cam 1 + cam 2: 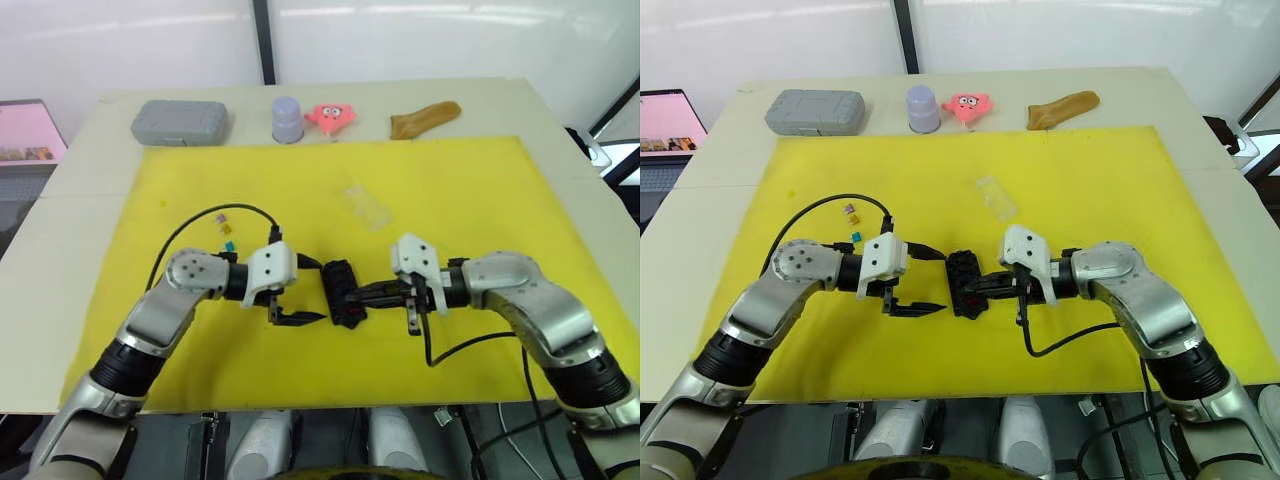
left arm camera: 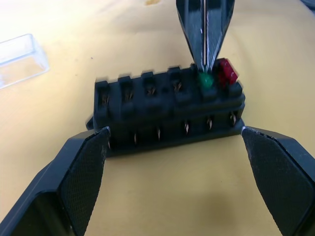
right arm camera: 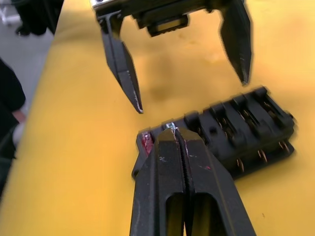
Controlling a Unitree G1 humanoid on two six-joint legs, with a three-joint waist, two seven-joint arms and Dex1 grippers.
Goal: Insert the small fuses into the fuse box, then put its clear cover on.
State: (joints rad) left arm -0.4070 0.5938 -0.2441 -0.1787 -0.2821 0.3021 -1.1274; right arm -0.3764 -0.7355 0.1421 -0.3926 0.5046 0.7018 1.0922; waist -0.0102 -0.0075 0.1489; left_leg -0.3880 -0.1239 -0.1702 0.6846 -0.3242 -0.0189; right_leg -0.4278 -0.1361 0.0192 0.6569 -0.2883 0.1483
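Right pincer (image 2: 205,63) — seemingly pinching green fuse (image 2: 205,80) — atop fuse box (image 2: 167,113).

Yellow mat (image 1: 1120,190) on a cream desk (image 1: 700,215). Black fuse box (image 2: 167,110) holding one green fuse (image 2: 205,79) and one red fuse (image 2: 227,71). Loose tan fuse (image 1: 850,211) and teal fuse (image 1: 855,235) near the mat's left edge. Grey case (image 1: 815,111), lavender cup (image 1: 922,108), pink toy (image 1: 968,104), brown object (image 1: 1064,108) along the desk's far edge.
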